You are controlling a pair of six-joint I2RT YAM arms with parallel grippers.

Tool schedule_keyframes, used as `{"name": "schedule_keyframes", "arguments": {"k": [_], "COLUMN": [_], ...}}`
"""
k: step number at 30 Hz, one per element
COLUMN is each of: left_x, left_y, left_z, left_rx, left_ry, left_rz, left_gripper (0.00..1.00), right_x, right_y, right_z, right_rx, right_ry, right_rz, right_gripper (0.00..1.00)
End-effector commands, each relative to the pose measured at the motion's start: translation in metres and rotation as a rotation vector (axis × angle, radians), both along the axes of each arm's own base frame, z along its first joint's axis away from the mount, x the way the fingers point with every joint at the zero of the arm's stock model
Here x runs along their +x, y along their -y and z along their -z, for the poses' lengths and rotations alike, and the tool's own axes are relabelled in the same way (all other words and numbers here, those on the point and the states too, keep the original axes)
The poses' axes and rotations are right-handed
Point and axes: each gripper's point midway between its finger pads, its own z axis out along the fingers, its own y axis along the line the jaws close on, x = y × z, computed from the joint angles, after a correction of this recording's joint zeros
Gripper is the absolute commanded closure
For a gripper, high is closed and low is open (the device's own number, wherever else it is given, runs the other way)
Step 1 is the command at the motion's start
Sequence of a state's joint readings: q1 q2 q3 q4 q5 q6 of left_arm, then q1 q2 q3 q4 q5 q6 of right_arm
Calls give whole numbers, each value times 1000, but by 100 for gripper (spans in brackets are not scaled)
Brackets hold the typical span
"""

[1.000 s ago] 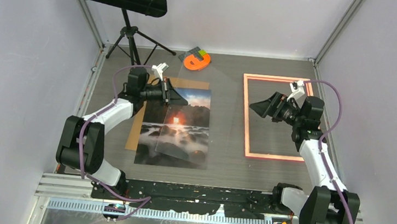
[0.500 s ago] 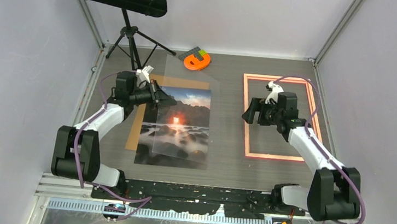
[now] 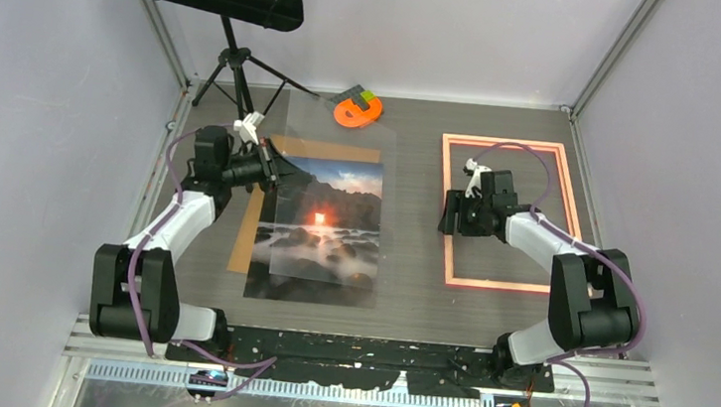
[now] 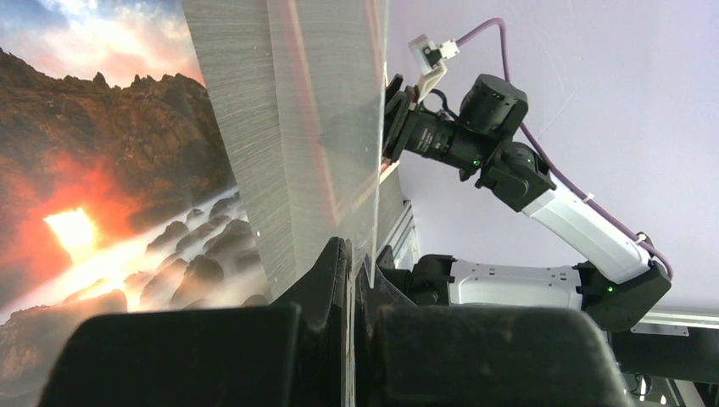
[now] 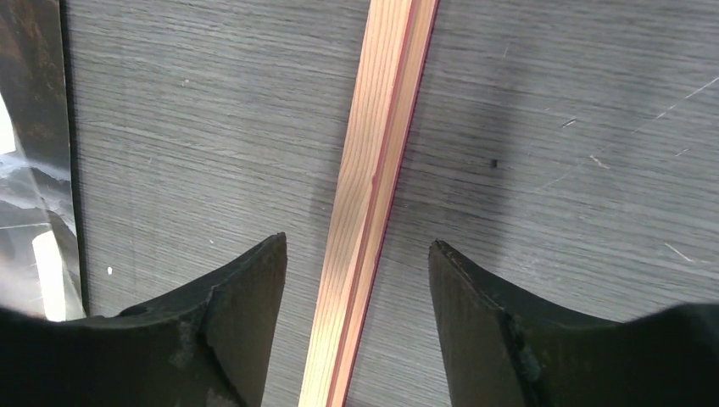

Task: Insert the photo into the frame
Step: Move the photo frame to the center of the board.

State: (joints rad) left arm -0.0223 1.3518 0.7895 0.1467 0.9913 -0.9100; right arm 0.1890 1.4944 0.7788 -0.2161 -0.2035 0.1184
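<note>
The photo (image 3: pixel 319 234), a sunset seascape, lies flat at the table's middle left on a brown backing board (image 3: pixel 247 223). My left gripper (image 3: pixel 268 169) is shut on the left edge of a clear sheet (image 3: pixel 340 142), which it holds tilted up over the photo. In the left wrist view the sheet (image 4: pixel 322 119) rises from the shut gripper (image 4: pixel 354 254), with the photo (image 4: pixel 102 170) beyond. The salmon-edged frame (image 3: pixel 508 287) lies flat on the right. My right gripper (image 3: pixel 449 212) stands open low over its left rail (image 5: pixel 373 186), one finger (image 5: pixel 242 305) on each side, not touching it.
An orange tape-like object (image 3: pixel 357 111) lies at the back between photo and frame. A music stand's tripod (image 3: pixel 237 64) stands at the back left. Walls enclose the table on three sides.
My right gripper has come down onto the frame's left rail, its jaws narrowing. My left gripper has drawn left with the clear sheet, raising it more upright.
</note>
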Motion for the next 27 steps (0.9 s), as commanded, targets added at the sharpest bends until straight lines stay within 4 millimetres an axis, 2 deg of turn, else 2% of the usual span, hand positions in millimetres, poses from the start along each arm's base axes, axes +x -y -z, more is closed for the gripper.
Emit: {"name": "schedule_keyframes", "arguments": {"k": [1,9,15,19,20,24,27], "left_x": [0,3,7,6,11,13,12], "left_y": [-3,-2,-3,-4,-13,-20,-25], "left_z": [-42,-65,-83,-87,-87,-87,-91], "left_rx": [-30,-30,-5,6,13,23,41], "left_ry": [137,207,260,276,279,284,301], "left_rz": [16,33,25,21,-6,-28,-37], "left_gripper": [100,100,100,100,100,100,100], "right_x": [7,-1,-5,-11,-11,-16,-16], "right_y": [-11,-32,-48,-69,-75,-91,-104], "right_z": [-5,4,6,1,-1,2,2], "right_rx": [23,86,133,143,142,141,162], "right_ry": [19,-53,-96,-94,-91,-114,-113], "right_rz": [-18,-39,-69,-120,-136,-168,-163], "right_gripper": [35,43,54,64,68,85,92]}}
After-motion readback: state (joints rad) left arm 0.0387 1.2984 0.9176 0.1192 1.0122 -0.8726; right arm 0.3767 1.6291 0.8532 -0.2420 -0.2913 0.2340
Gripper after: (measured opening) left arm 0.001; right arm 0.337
